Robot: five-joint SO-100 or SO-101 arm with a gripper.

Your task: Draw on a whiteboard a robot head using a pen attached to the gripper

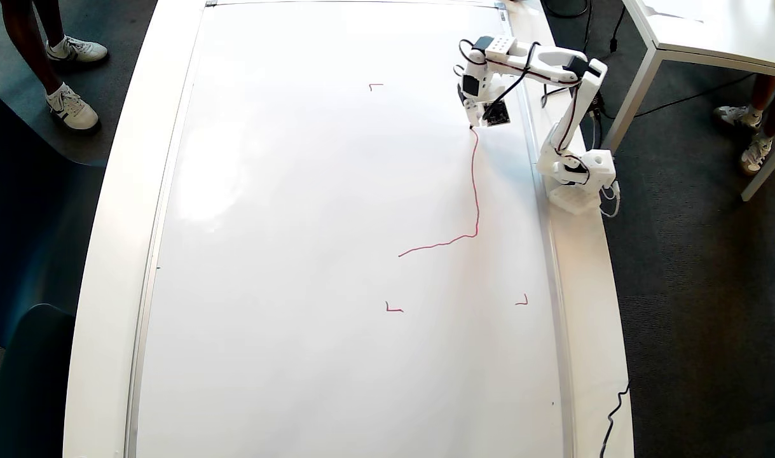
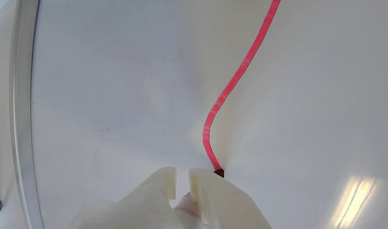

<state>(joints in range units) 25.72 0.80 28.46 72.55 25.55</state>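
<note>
Red marker line [image 1: 475, 191] runs across the glossy whiteboard [image 1: 298, 254], from mid-board in the overhead view, curving up toward the far right edge. It ends at the pen [image 2: 219, 172] tip, which touches the board. White gripper [image 2: 182, 183] clasps the pen, its fingers [image 2: 203, 190] nearly closed around the barrel.

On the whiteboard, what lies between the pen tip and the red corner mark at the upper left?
Nothing: in the overhead view the whiteboard is bare between the pen tip and that corner mark.
</note>
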